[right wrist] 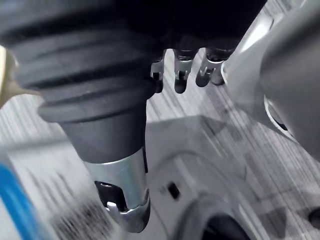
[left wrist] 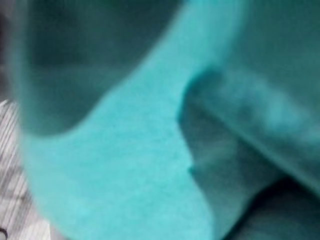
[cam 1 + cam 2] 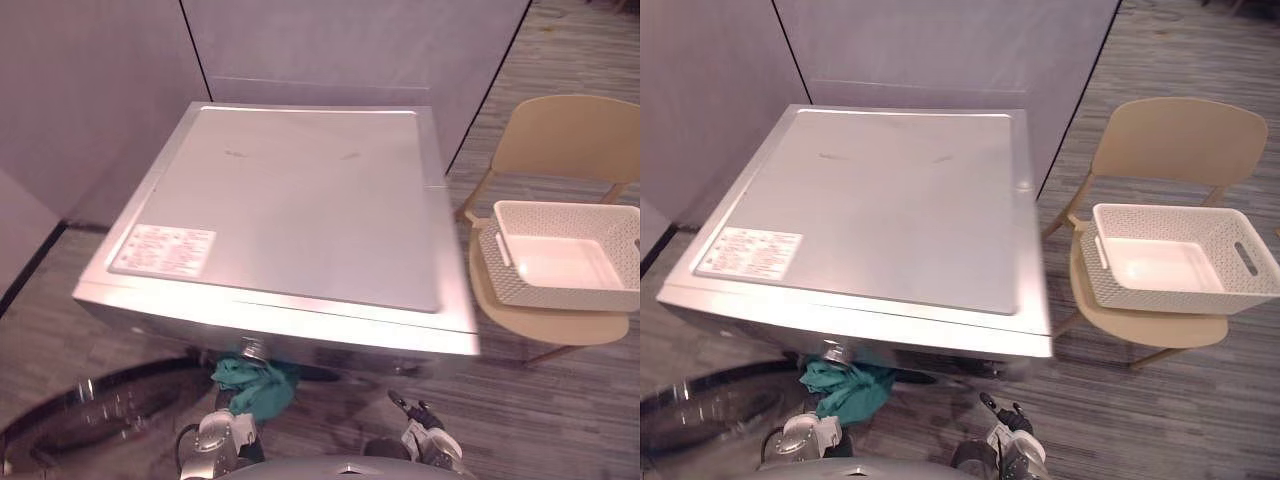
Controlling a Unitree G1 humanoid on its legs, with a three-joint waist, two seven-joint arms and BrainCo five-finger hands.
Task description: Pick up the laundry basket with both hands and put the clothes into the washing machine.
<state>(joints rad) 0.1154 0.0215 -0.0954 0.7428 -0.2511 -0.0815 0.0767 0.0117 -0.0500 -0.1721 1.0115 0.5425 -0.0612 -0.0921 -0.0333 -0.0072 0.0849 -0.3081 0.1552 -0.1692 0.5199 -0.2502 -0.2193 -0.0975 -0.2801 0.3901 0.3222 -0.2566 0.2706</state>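
Below the front edge of the washing machine [image 3: 300, 200], left eye view: I note a soft, creased bundle of teal cloth [image 3: 255, 382] lying against the machine's front face. The machine top is flat brushed silver metal, square with rounded corners, with a white printed label [image 3: 162, 250] at its near left corner. A round glossy door [image 3: 90, 410] stands swung open at my left. My left hand [image 3: 222, 430] rises just under the cloth and meets it. Fabric covers its far end, and it grips the cloth. My right hand [image 3: 420, 430] hangs apart from the cloth, to its right. Smooth grey partition panels [image 3: 350, 40] with dark seams stand behind the machine.

Right eye view: beside the machine, on my right, a beige moulded chair [image 3: 1185, 140] with a curved back and thin legs carries the basket [image 3: 1160, 285] on its seat. The basket is white plastic and rectangular, its walls perforated in a fine lattice, with slot handles in the ends. It is empty and sits well apart from both hands. The floor [image 3: 1120, 410] is grey and finely striped.

Left wrist view: teal fabric, matte and folded, pressed close to the lens.

Right wrist view: beyond the dark ribbed cover, my fingers [image 1: 181, 75] lie in a row, straight and relaxed, with the thumb [image 1: 125, 200] apart from them; they hold nothing, with striped floor past them
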